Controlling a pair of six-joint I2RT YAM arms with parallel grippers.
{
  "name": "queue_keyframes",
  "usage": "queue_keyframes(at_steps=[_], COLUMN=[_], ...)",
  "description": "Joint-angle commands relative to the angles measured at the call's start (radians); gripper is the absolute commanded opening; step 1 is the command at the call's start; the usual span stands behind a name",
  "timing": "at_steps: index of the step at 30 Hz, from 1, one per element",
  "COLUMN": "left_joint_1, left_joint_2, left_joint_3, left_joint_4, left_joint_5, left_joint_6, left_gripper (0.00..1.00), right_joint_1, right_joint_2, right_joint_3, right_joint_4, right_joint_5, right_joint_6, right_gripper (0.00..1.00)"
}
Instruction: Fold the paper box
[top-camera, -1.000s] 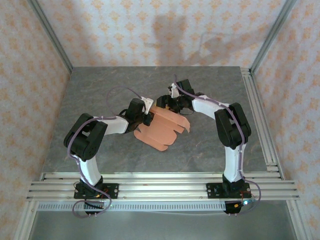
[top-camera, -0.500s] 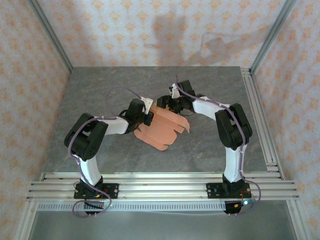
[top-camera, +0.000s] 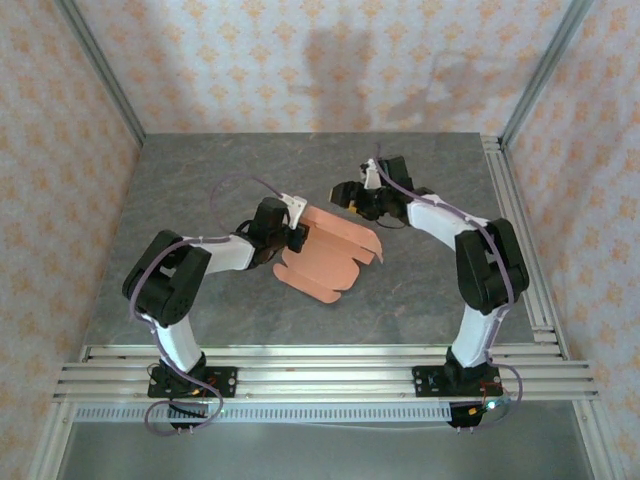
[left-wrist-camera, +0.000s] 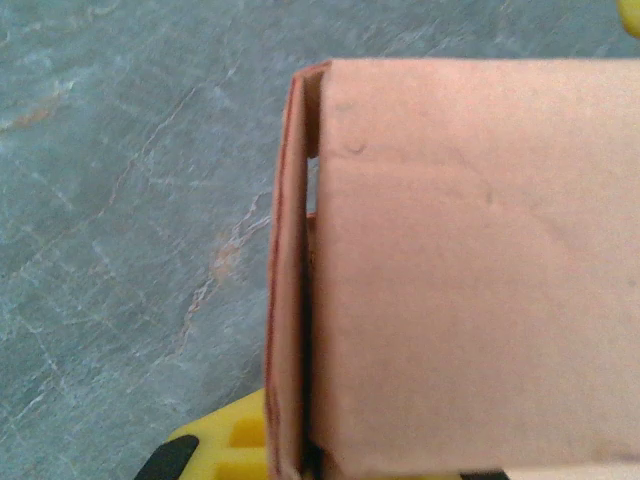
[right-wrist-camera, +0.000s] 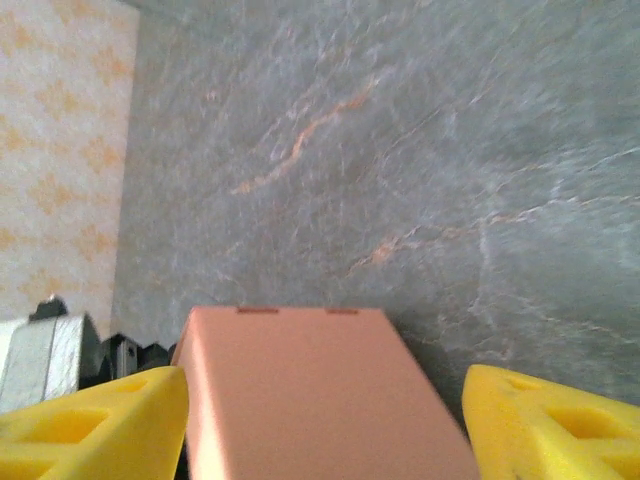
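The salmon-orange paper box (top-camera: 330, 252) lies partly folded in the middle of the table, its rounded flaps spread toward the near right. My left gripper (top-camera: 296, 236) sits at its left edge, shut on the card. In the left wrist view a folded panel (left-wrist-camera: 470, 270) with a thin upright wall on its left covers the jaws, and one yellow finger (left-wrist-camera: 215, 450) shows beneath it. My right gripper (top-camera: 346, 194) hovers open just beyond the box's far corner. In the right wrist view, a flat panel of the box (right-wrist-camera: 310, 400) lies between its wide-apart yellow fingers (right-wrist-camera: 95, 420).
The grey marbled table (top-camera: 200, 180) is walled by patterned panels at the back and sides. An aluminium rail (top-camera: 515, 230) runs along the right edge, and more rails (top-camera: 320, 365) cross the near edge by the arm bases.
My right gripper has let go of the box's far edge and drawn back up and to the right. The left gripper has kept its hold, and the box has shifted slightly to the right.
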Motion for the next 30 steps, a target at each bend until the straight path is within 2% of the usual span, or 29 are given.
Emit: queue_keyframes(at_steps=[1, 4, 7, 10, 16, 20, 24, 30], left_joint_1=[-0.002, -0.003, -0.002, -0.002, -0.002, -0.001, -0.002, -0.002], left_joint_2=[-0.072, -0.087, -0.092, -0.09, -0.092, -0.088, -0.089, -0.099], left_joint_3=[-0.009, 0.001, 0.009, 0.02, 0.04, 0.065, 0.07, 0.058], left_joint_4=[0.013, -0.002, 0.013, 0.034, 0.061, 0.056, 0.06, 0.046], left_joint_5=[0.074, 0.125, 0.16, 0.188, 0.17, 0.173, 0.176, 0.203], left_joint_6=[-0.022, -0.035, -0.059, -0.088, -0.148, -0.169, -0.179, -0.157], left_gripper=[0.0, 0.0, 0.0, 0.0, 0.0, 0.0, 0.0, 0.0], right_joint_1=[-0.033, -0.033, -0.013, 0.025, 0.086, 0.124, 0.119, 0.052], right_joint_2=[-0.022, 0.01, 0.026, 0.032, 0.038, 0.043, 0.032, 0.009], right_joint_3=[-0.013, 0.006, -0.003, -0.003, -0.028, 0.003, 0.015, -0.025], right_joint_4=[-0.008, -0.046, -0.005, 0.017, 0.125, 0.024, -0.004, 0.089], right_joint_5=[0.026, -0.021, -0.1, -0.173, -0.317, -0.306, -0.274, -0.205], right_joint_6=[0.005, -0.033, -0.045, -0.08, -0.066, -0.168, -0.177, -0.054], right_gripper=[0.67, 0.56, 0.48, 0.46, 0.41, 0.41, 0.38, 0.36])
